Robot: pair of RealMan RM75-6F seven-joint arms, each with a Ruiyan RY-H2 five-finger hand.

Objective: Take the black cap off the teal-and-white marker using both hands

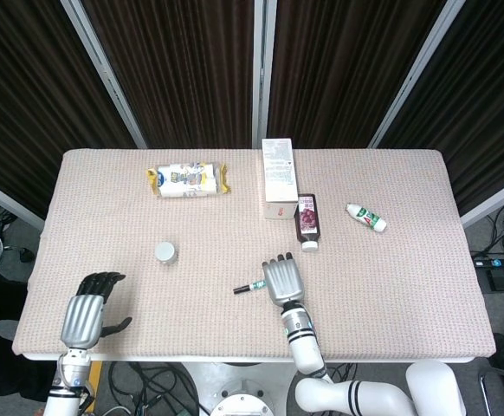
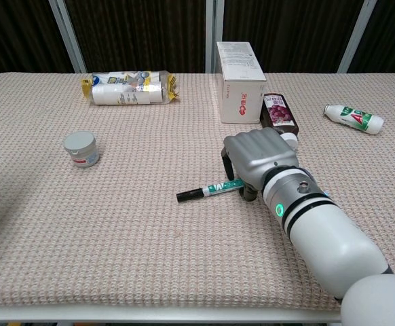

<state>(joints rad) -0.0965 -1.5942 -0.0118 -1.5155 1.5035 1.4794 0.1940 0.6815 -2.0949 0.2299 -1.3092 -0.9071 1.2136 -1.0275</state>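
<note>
— Marker first: where do we place it?

— We see the teal-and-white marker lying near the middle of the table, a little toward the front edge, tilted so its black cap points left and slightly toward the robot. The cap is on.

— And the right hand?

— It sits over the marker's right end, knuckles up, fingers curled down around the barrel. From the chest view we judge that it grips the marker, though the contact itself is hidden under the palm, so we cannot be fully sure. In the head view the same hand covers all but the capped left part of the marker.

— The left hand?

— We find the left hand at the front left corner of the table, well apart from the marker, fingers spread and holding nothing. The chest view catches only a dark sliver of it at the left edge.

— What else lies on the cloth?

— A small round grey jar stands to the left of the marker, well apart. At the back we see a yellow-ended packet on its side, a white carton lying down, a dark purple bottle lying just beyond the right hand, and a small white bottle with a green label lying near the right edge.
</note>
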